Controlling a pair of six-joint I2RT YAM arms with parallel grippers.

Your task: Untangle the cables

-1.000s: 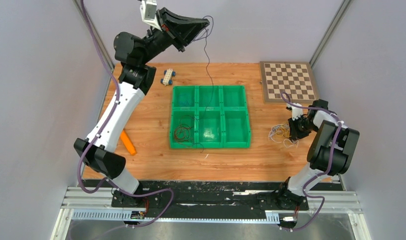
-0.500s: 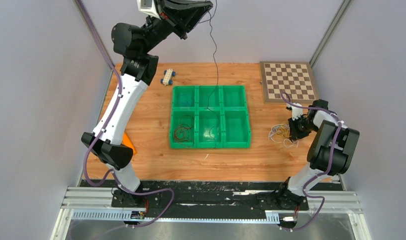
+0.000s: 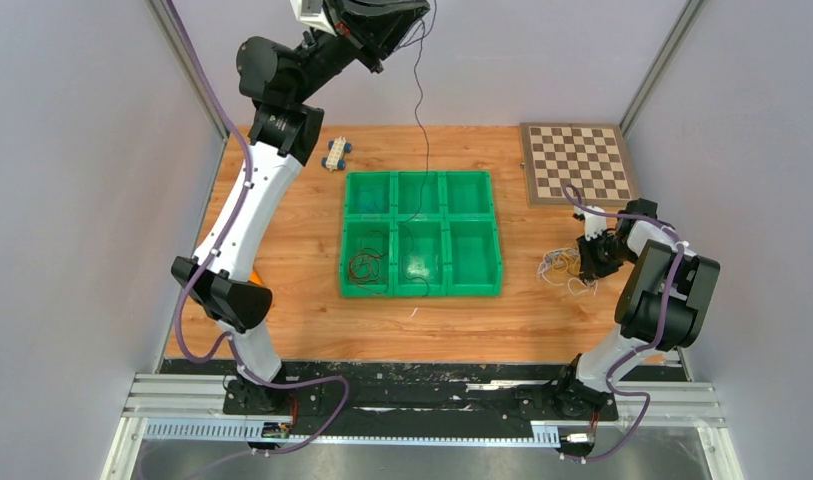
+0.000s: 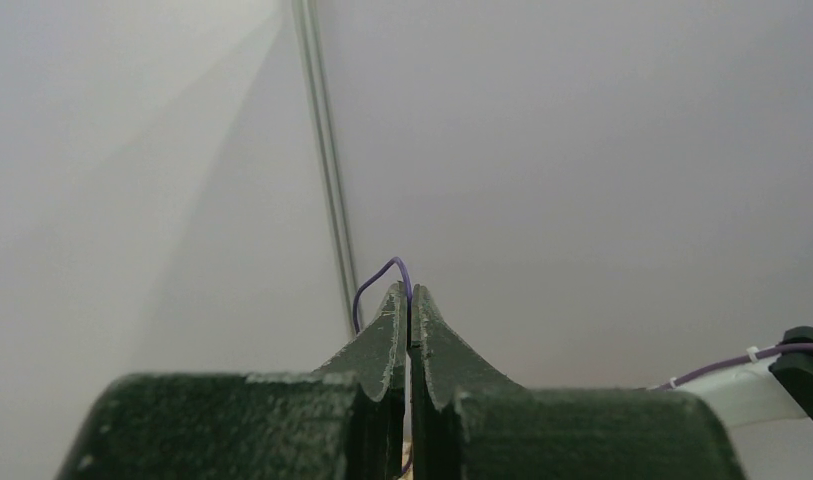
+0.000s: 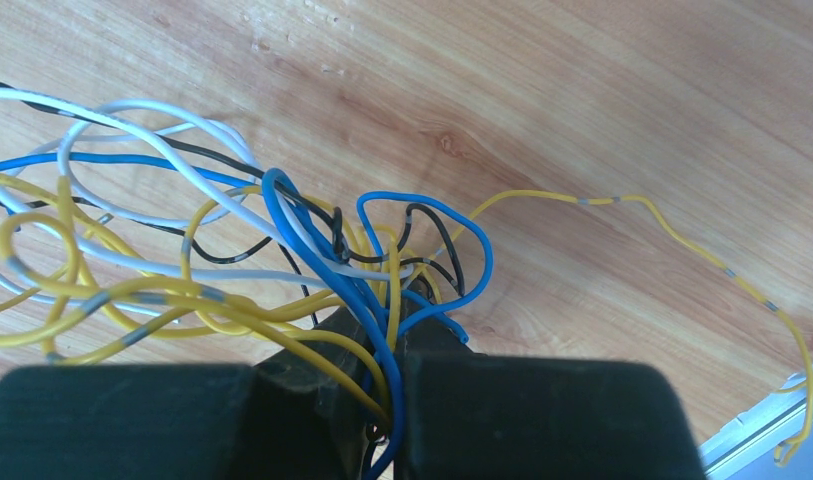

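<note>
My left gripper (image 3: 417, 15), pinched shut high above the green tray (image 3: 494, 230), dangles one dark cable (image 3: 419, 110) toward it, and a reddish cable (image 3: 367, 263) apparently lies sorted inside, but my right gripper (image 5: 387, 340) clamps the tangle (image 5: 192, 260) on the table (image 3: 302, 230), mostly knotted.

The white-and-black left arm (image 3: 247, 200) stretches high toward twelve o'clock, its dark green tool (image 4: 410, 300) pressed closed. At three o'clock the right arm (image 3: 667, 285) folds low, its black tool (image 5: 392, 335) clamped.
</note>
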